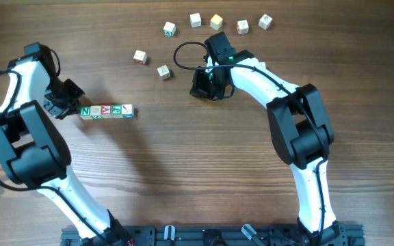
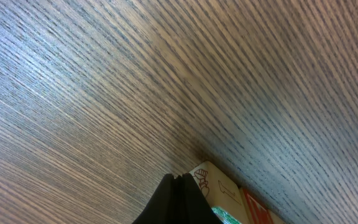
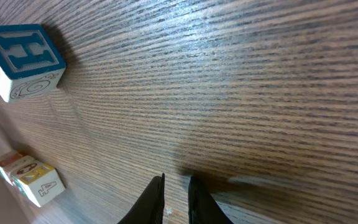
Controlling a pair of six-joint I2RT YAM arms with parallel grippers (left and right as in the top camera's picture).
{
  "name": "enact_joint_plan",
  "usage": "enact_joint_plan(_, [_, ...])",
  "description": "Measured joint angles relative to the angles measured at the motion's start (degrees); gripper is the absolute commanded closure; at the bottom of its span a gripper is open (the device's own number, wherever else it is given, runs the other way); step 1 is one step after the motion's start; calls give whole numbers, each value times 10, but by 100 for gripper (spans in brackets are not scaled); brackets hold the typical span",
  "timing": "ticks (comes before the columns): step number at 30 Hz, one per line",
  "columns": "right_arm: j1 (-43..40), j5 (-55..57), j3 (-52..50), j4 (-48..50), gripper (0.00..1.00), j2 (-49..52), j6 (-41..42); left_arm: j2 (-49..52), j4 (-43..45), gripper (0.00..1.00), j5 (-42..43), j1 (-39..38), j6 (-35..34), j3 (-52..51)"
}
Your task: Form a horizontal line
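Your horizontal line [image 1: 106,111] of five cubes lies left of centre in the overhead frame, with the green N at its left end. Your left gripper [image 2: 178,186] has its fingers pressed together, the tip just beside that N end; you cannot tell whether it touches. Your right gripper [image 3: 176,182], upper middle of the overhead frame, shows a narrow gap between its fingers and pinches nothing, with loose cubes [image 1: 163,71] near it

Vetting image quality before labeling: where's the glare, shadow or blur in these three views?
Overhead: even light, sharp, soft arm shadows on the table near the horizontal line. Left wrist: pale glare upper left; left tool a dark silhouette. Right wrist: sheen along the top, blue H cube crisp, dark shadow by the right tool.
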Motion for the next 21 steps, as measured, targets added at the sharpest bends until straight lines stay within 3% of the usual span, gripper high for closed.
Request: enact_joint_plan(21, [0, 0, 0, 2, 84, 0, 7, 0, -2, 96, 16, 0, 0, 0])
